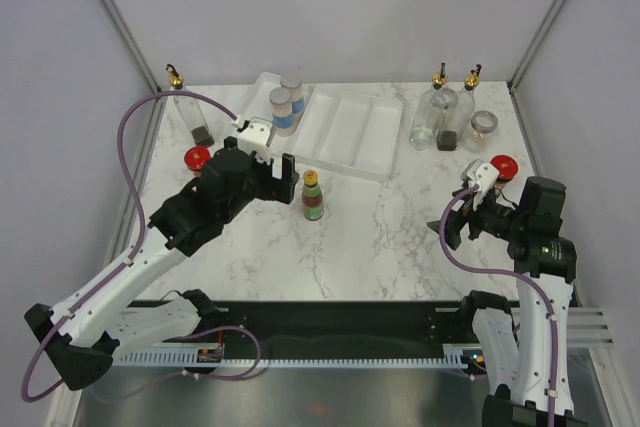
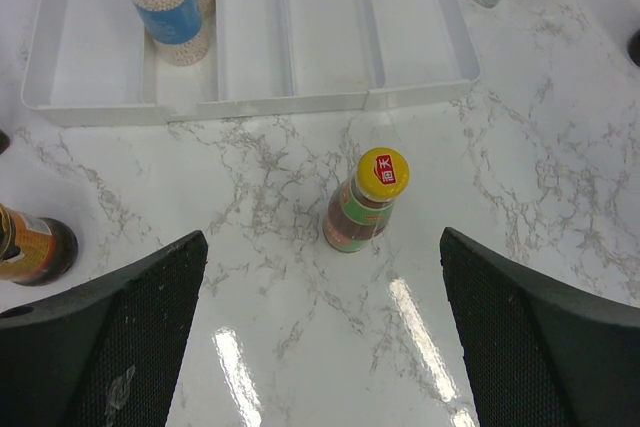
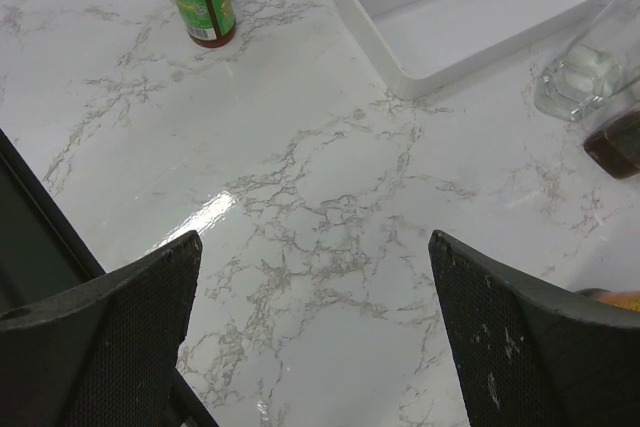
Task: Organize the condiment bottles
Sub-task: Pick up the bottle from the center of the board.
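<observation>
Yellow-capped bottle (image 2: pixel 368 197) just beyond left hand (image 2: pixel 322 239)

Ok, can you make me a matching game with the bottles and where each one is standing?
Things:
1. yellow-capped sauce bottle
2. blue-labelled spice jars
3. pair of gold-spouted cruets
4. lone gold-spouted cruet

Places:
A. just right of the white tray
B. inside the tray's left-end compartment
C. near the back left corner of the table
D. alone on the table in front of the tray

Pairs: 1-D, 2-B, 3-A, 4-C.
</observation>
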Controlling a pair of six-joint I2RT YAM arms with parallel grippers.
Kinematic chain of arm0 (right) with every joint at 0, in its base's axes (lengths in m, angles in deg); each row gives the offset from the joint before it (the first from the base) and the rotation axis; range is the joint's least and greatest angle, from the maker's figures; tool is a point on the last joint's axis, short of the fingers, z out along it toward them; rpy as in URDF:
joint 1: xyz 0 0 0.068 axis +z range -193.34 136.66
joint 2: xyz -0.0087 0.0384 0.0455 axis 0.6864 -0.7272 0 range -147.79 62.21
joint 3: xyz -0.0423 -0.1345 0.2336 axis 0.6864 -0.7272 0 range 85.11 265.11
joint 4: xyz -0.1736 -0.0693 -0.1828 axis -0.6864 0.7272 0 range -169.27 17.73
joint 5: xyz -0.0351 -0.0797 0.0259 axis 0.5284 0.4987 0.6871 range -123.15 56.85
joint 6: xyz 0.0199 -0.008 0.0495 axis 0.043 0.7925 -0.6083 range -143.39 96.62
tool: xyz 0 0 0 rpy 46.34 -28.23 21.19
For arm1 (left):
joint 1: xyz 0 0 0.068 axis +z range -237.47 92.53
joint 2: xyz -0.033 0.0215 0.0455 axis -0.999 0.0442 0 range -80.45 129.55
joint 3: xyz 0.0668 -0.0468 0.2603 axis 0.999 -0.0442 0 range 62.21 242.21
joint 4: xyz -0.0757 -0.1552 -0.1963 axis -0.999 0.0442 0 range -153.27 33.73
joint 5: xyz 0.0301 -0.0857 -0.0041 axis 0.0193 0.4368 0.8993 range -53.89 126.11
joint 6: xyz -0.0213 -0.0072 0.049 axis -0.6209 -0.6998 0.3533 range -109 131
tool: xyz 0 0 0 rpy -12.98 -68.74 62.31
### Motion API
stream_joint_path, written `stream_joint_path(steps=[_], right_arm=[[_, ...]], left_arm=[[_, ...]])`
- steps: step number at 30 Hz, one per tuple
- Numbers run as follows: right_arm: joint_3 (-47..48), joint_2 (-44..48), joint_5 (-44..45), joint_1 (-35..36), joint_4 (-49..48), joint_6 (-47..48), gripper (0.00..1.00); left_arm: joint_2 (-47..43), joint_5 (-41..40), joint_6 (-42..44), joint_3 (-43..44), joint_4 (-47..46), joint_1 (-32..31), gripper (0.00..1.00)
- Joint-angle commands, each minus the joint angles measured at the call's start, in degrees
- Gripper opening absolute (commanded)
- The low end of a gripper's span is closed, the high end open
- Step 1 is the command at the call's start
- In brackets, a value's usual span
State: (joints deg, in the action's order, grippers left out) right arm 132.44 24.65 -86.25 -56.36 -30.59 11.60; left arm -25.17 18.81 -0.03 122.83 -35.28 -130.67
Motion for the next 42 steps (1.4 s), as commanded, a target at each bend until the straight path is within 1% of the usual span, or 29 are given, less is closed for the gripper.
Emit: stream_joint_path(steps=[1,14,22,26,29,31,37,39,41,42], right_arm=[[1.2,0.0,-2.0,-0.3,-0.1,1.7,0.98],[1.8,-0.8,-5.0,-0.3,-0.6,1.8,0.98],[1.2,-3.0,-5.5,-0.3,-6.8,-3.6,0.98],[0.1,-4.2,-5.4,-0.3,-9.4,-5.6,0.98],[-2.0,-4.5,-6.0,-0.3,-15.2,-9.6,0.98],[-2.8,-5.0,-6.4,-0.3,-16.9,-11.4,0.98],[-1.6,-9.5,-7.1,-0.2,-19.1,-12.0,0.97],[-2.4,-9.6,-7.0,-0.3,-19.0,-11.9,0.97],[-2.9,-8.2,-6.2,-0.2,-18.7,-11.9,0.97],[-3.6,-7.5,-6.0,-0.3,-18.8,-11.9,0.97]], left_arm=[[-1.3,1.7,-0.1,2.7,0.3,0.0,1.0],[-2.5,3.4,-1.0,2.2,1.3,0.0,1.0],[-2.6,4.6,-1.3,2.5,1.5,0.0,1.0],[-1.0,5.3,-1.4,3.4,1.6,0.0,1.0],[-0.4,6.8,-2.5,3.8,1.8,0.0,1.0],[-0.4,7.5,-3.3,3.6,1.8,0.0,1.0],[1.8,9.3,-5.1,3.5,1.7,0.0,0.99],[2.7,9.7,-5.7,3.5,1.6,0.0,0.95],[2.9,9.7,-6.3,3.3,1.6,0.0,0.79],[3.1,9.8,-6.4,3.2,1.5,0.0,0.62]])
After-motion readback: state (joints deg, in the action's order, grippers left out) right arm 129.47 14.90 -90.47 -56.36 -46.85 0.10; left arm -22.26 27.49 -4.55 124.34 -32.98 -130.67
